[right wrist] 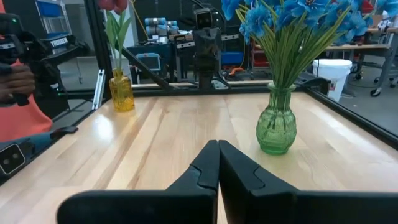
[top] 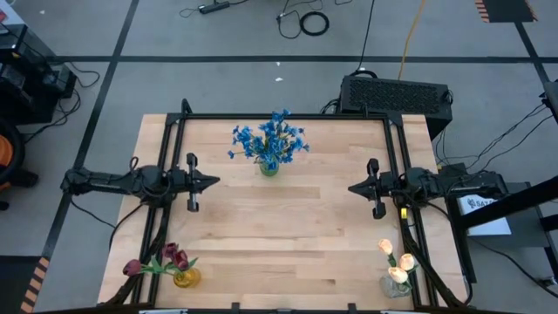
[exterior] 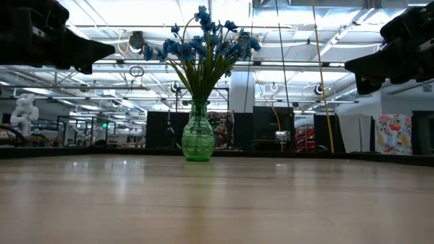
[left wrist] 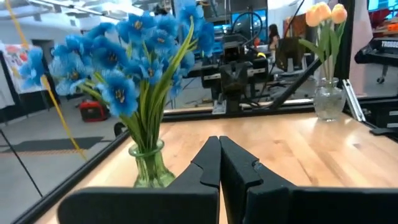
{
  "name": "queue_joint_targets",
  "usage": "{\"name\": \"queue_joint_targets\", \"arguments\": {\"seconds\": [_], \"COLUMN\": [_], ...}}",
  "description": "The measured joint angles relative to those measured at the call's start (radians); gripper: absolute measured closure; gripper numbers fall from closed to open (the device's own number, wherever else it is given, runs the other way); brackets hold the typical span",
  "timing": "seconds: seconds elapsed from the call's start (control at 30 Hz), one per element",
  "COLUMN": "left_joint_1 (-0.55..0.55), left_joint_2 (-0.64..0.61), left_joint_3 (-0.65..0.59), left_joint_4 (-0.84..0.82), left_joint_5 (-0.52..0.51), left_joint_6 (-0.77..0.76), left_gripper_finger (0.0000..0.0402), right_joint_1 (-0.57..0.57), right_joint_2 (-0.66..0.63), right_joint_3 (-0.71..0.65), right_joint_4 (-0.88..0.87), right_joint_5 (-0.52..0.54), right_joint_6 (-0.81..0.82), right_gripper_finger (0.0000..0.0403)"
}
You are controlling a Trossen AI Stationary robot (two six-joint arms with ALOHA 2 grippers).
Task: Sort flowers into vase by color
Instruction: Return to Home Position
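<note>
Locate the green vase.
In the high view, the green vase stands centrally near the table's top edge, holding the blue flowers, just above the gap between the left gripper and right gripper.

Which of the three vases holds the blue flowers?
The green vase holds the blue flowers. The amber vase, on the left, holds dark red tulips; the clear vase, on the right, holds cream-yellow tulips.

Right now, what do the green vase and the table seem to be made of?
Green vase: probably glass, glossy and translucent, with bright highlights. Table: pale wood in planks, grain visible, slight sheen. Left gripper and right gripper wait shut at the sides.
</note>
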Motion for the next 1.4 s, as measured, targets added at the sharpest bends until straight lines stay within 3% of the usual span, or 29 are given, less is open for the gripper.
{"name": "queue_joint_targets", "arguments": {"seconds": [0.27,0.7,1.0,1.4], "left_joint_1": [0.068,0.071,0.071,0.071], "left_joint_2": [0.0,-0.012,-0.122,-0.102], "left_joint_3": [0.0,0.0,0.0,0.0], "left_joint_4": [-0.161,-0.161,-0.168,-0.173], "left_joint_5": [0.03,-0.006,0.032,0.043], "left_joint_6": [-0.082,-0.054,-0.025,-0.026], "left_gripper_finger": [0.0401,0.0401,0.0401,0.0401], "right_joint_1": [0.0,0.0,0.0,0.0], "right_joint_2": [0.0,0.0,0.0,0.0], "right_joint_3": [0.0,0.0,0.0,0.0], "right_joint_4": [0.0,0.0,0.001,0.001], "right_joint_5": [0.0,0.0,0.0,0.0], "right_joint_6": [0.002,0.002,0.002,0.002], "right_gripper_finger": [0.0403,0.0403,0.0403,0.0403]}}
